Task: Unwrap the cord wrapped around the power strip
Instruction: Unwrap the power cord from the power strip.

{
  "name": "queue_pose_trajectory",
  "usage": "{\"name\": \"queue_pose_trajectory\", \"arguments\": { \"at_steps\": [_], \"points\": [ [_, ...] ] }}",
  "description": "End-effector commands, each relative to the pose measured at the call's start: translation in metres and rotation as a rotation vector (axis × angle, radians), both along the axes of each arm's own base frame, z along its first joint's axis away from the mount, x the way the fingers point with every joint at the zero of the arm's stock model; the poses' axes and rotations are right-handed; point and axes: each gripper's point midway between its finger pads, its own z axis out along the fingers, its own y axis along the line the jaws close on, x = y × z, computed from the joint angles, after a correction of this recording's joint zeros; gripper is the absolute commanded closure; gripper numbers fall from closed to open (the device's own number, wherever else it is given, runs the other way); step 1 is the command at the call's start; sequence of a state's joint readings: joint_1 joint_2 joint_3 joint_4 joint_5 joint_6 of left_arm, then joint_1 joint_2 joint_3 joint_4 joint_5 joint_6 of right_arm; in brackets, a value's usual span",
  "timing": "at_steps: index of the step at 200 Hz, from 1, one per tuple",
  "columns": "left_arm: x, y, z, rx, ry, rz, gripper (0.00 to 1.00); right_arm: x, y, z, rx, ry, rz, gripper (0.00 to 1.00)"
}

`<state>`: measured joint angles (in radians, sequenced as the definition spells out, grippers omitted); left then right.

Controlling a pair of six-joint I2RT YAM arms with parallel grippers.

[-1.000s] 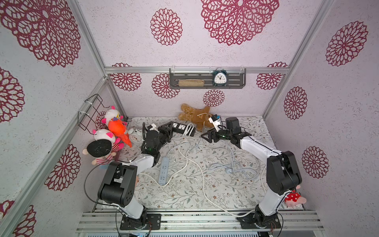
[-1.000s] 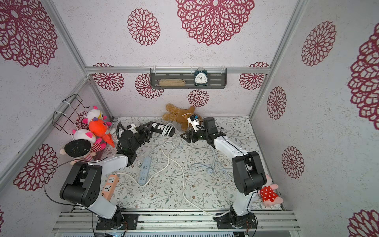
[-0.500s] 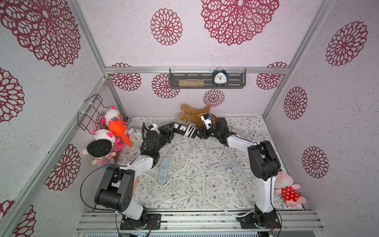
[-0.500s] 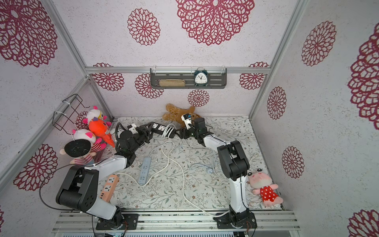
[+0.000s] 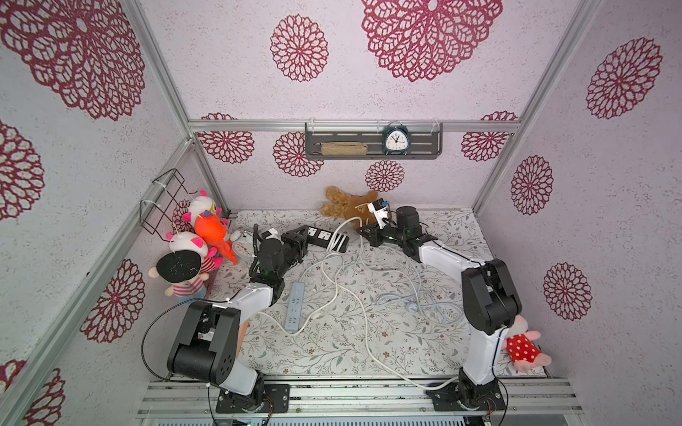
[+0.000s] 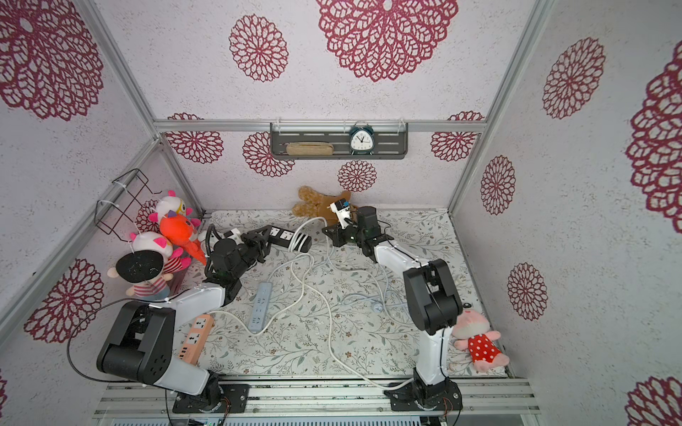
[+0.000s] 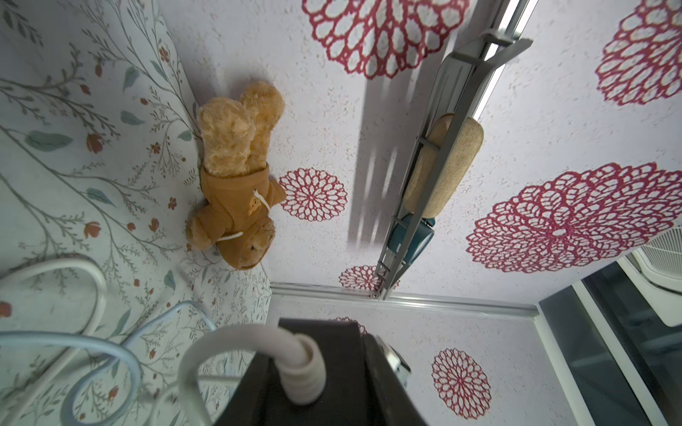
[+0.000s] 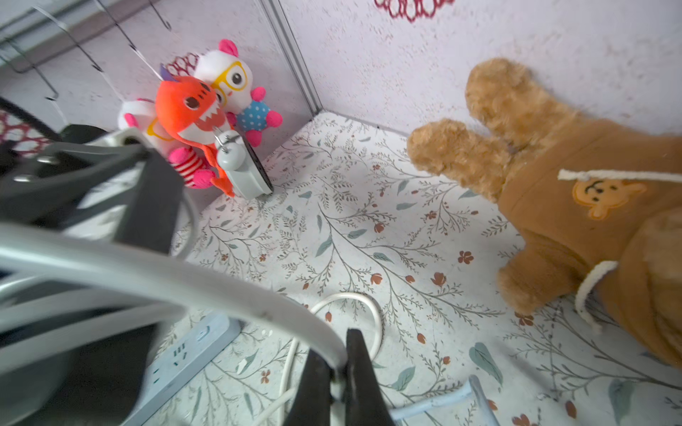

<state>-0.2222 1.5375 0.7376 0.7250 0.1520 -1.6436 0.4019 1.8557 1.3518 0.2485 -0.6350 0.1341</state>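
LEFT: my left pincer (image 5: 299,240) clamped on power strip (image 5: 324,238) end, bracing it near teddy bear (image 5: 350,204) | RIGHT: my right pincer (image 8: 337,363) pinched on white cord (image 8: 221,282), bear side of strip, to pull loops off | coils not yet off

I see teddy bear (image 5: 347,205) crowding back wall, loose white cords (image 8: 348,295) sprawled mid-mat, blue power strip (image 5: 294,308) left of centre, plush toys (image 5: 206,236) filling left corner, open mat (image 5: 424,346) front-right

The right gripper (image 8: 337,363), earlier wide, now tight on the cord (image 8: 206,284).
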Motion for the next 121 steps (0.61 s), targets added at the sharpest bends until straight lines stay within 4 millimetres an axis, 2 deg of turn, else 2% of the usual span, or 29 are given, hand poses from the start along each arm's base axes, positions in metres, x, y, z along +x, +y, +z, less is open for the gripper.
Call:
{"name": "queue_pose_trajectory", "arguments": {
  "at_steps": [1, 16, 35, 59, 86, 121],
  "points": [
    [0.017, 0.02, 0.011, -0.021, -0.05, 0.118, 1.0, -0.038, -0.008, 0.056, 0.037, -0.151, 0.109, 1.0],
    [0.03, 0.021, 0.011, -0.041, -0.034, 0.144, 1.0, -0.053, -0.011, 0.045, -0.002, -0.117, 0.126, 1.0],
    [0.045, 0.02, 0.022, -0.061, -0.057, 0.161, 1.0, -0.07, -0.018, 0.025, -0.021, -0.087, 0.119, 1.0],
    [0.055, 0.023, 0.041, -0.074, -0.097, 0.177, 1.0, -0.077, -0.028, -0.01, -0.068, -0.026, 0.073, 1.0],
    [0.054, 0.023, 0.058, -0.097, -0.133, 0.144, 1.0, -0.053, -0.05, -0.049, -0.206, 0.04, -0.065, 1.0],
    [0.034, 0.028, 0.06, -0.106, -0.139, 0.072, 1.0, -0.007, -0.09, -0.057, -0.211, 0.067, -0.223, 1.0]
  ]
}}
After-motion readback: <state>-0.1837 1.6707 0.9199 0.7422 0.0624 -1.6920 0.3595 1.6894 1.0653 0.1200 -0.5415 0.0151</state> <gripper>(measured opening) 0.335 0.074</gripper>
